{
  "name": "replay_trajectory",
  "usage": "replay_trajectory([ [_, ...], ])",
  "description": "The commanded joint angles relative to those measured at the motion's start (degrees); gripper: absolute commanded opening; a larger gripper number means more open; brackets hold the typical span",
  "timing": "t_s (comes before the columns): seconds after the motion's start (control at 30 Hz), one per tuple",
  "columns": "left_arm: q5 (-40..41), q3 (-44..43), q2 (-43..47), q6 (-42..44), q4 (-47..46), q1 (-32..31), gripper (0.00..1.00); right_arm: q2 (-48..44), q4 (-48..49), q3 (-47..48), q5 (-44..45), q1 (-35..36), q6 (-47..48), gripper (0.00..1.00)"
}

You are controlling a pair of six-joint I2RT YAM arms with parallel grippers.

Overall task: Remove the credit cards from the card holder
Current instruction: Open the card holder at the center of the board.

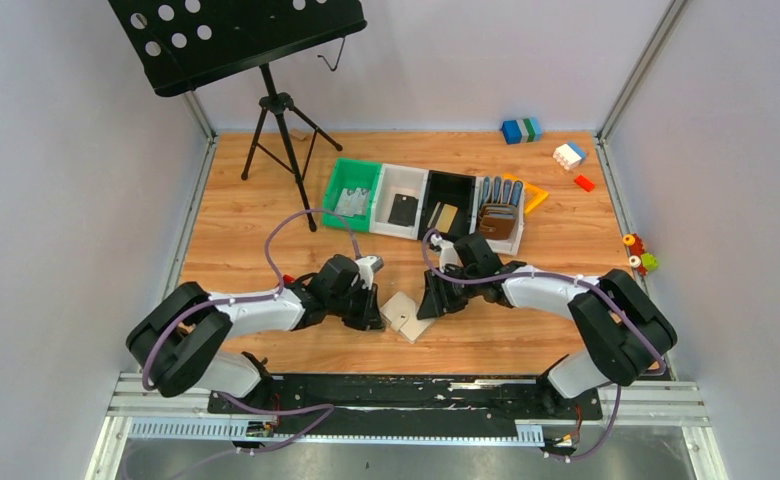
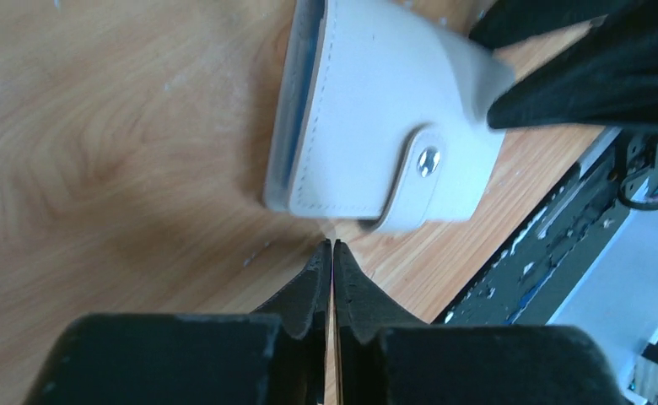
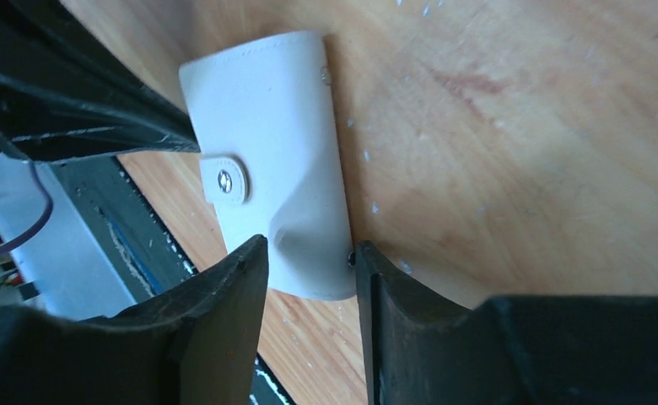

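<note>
Scuffed wood-grain tabletop [image 1: 566,330], pale grey walls [image 1: 66,200] around. The card holder [image 2: 376,110], smooth grey-beige stitched leather-like material with rounded corners, lay at the near middle, its tab [image 2: 406,190] snapped shut by a metal stud [image 2: 428,162]. The right gripper [image 3: 309,257] pinched one end, denting it; the left gripper [image 2: 332,253], jaws pressed together, sat just beside its edge.

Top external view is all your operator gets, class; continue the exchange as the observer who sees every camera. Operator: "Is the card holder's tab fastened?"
Observer: Yes. The left wrist view shows the tab snapped over the closed card holder.
Operator: Does the right gripper have hold of it?
Observer: Its fingers press either side of one end, and the cover is dented between them.
Operator: And the other arm?
Observer: The left gripper is shut, its tips at the holder's near edge.
</note>
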State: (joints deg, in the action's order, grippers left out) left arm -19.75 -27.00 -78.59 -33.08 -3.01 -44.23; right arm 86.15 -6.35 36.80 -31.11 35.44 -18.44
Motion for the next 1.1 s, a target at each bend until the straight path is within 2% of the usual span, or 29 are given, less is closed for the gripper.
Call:
replay_trajectory([
  [0.0, 0.2, -3.1, -3.2, -2.1, -7.1, -0.2, 0.08, -2.4, 5.9, -3.6, -6.3, 0.3, -3.1, 0.4],
  [0.1, 1.3, -4.4, -5.4, -1.5, -7.7, -0.2, 0.06, -4.1, 7.3, -5.1, -6.9, 1.2, -4.6, 0.39],
  [0.2, 2.5, -4.8, -6.6, -1.2, -7.8, -0.2, 0.06, -6.0, 4.0, -4.9, -2.7, 1.2, -5.6, 0.51],
  [0.33, 6.6, -3.3, -4.9, -1.0, -5.9, -0.2, 0.06, -6.5, 2.1, -3.9, 1.8, -0.9, -7.7, 0.54],
  [0.47, 9.2, -0.6, 0.1, -2.9, -3.3, -0.2, 0.09, -4.3, 3.2, -3.2, 1.3, -1.7, -10.0, 0.52],
  [0.6, 4.3, 3.2, 3.7, -8.6, -7.4, -0.2, 0.13, -1.2, 4.7, -3.3, -1.5, -1.7, -10.2, 0.48],
  [0.77, -2.4, 6.9, 3.1, -16.9, -18.1, -1.4, 0.35, 0.8, 8.9, -5.0, -4.9, -1.7, -11.8, 0.43],
  [0.83, -4.2, 7.2, 1.0, -19.1, -23.1, -1.9, 0.4, 1.2, 11.4, -5.8, -6.6, -1.8, -13.4, 0.4],
  [0.97, -6.2, 8.1, -3.4, -22.2, -30.8, -1.9, 0.41, 1.8, 16.3, -7.1, -10.1, -1.6, -16.2, 0.34],
  [1.07, -5.7, 7.8, -5.6, -21.9, -32.2, -1.9, 0.39, 1.1, 19.9, -8.5, -11.3, -1.6, -18.9, 0.32],
])
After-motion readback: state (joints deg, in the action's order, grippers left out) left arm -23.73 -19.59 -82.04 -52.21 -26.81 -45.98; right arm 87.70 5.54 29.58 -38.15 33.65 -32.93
